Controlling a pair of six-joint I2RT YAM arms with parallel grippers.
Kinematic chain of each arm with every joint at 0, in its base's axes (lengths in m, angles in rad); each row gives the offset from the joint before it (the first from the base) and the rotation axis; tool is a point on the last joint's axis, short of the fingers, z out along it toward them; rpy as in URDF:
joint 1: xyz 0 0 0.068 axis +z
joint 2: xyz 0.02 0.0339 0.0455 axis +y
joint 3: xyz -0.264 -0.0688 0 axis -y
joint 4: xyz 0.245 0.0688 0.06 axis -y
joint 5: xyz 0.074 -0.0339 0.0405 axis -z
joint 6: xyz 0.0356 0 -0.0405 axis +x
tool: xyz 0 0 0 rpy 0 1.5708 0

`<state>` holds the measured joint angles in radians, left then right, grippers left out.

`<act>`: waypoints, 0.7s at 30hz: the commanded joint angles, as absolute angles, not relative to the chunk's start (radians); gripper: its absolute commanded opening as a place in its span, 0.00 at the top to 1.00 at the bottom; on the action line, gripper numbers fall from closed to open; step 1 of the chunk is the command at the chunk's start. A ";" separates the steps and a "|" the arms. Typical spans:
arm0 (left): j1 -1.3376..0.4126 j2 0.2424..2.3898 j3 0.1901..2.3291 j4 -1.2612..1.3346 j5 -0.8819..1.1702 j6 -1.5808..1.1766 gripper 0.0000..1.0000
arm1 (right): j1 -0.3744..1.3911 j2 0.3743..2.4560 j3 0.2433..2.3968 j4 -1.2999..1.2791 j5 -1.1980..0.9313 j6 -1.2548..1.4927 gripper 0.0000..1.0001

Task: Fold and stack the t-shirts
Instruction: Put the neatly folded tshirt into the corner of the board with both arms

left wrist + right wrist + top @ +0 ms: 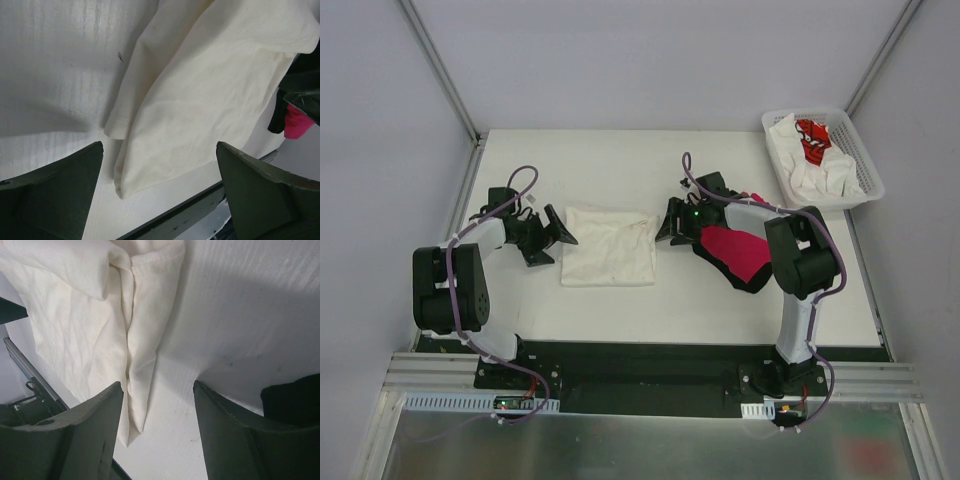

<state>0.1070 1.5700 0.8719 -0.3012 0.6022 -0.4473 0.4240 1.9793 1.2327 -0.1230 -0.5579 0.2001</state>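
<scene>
cream t-shirt: folded, flat at counter centre | left fingers: spread wide, empty, just beside its left edge | right fingers: apart, over its right edge, not pinching | magenta t-shirt: under right arm | basket: far right corner, 1 red-print t-shirt inside

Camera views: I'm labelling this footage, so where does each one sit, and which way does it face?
Top external: above and behind the arms, looking down at the table; both arms show, with the left tool and right tool.
Left wrist: on the left arm, facing down toward the cream t-shirt; its fingers frame the bottom.
Right wrist: on the right arm, facing down at that shirt from the other side; its fingers show.
Shared: all three see the cream t-shirt.
</scene>
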 commanded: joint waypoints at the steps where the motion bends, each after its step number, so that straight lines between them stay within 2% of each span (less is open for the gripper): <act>1: 0.121 1.594 0.907 -0.315 0.644 -0.408 0.05 | 0.431 1.956 1.200 -0.152 -0.540 0.192 0.38; 21: 0.123 1.770 1.003 -0.261 0.673 -0.443 0.05 | 0.408 1.996 1.252 -0.146 -0.592 0.209 0.38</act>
